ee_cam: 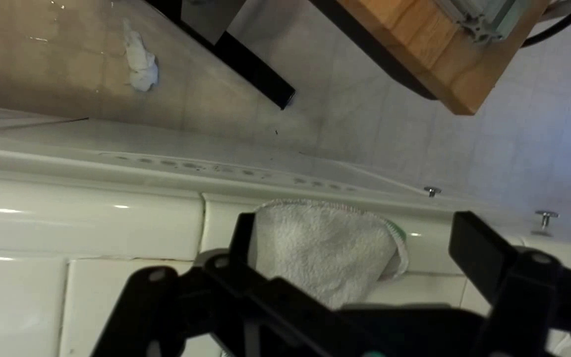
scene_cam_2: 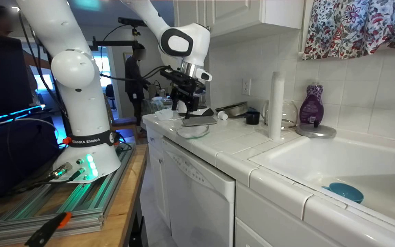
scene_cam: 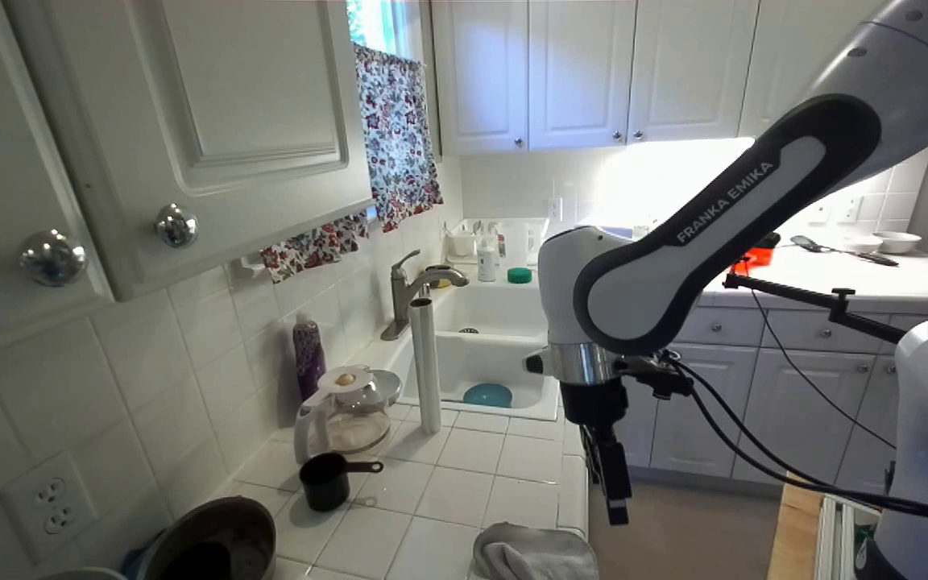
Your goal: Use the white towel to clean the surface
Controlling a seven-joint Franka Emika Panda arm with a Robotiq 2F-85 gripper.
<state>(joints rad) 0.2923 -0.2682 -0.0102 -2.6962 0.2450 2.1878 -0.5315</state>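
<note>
The white towel looks greyish and lies crumpled on the white tiled counter near its front edge. In the wrist view the towel has a stitched rim with a green patch. In an exterior view a pale cloth-like shape lies at the counter edge, with a flat grey piece behind it; I cannot tell if both are the towel. My gripper is open, its fingers wide apart, with the towel showing between them, closer to the left finger. In both exterior views the gripper points down near the counter edge.
A black measuring cup, glass carafe, white upright tube and dark pot stand on the counter. The sink holds a blue cup. A wooden table bears the arm's base.
</note>
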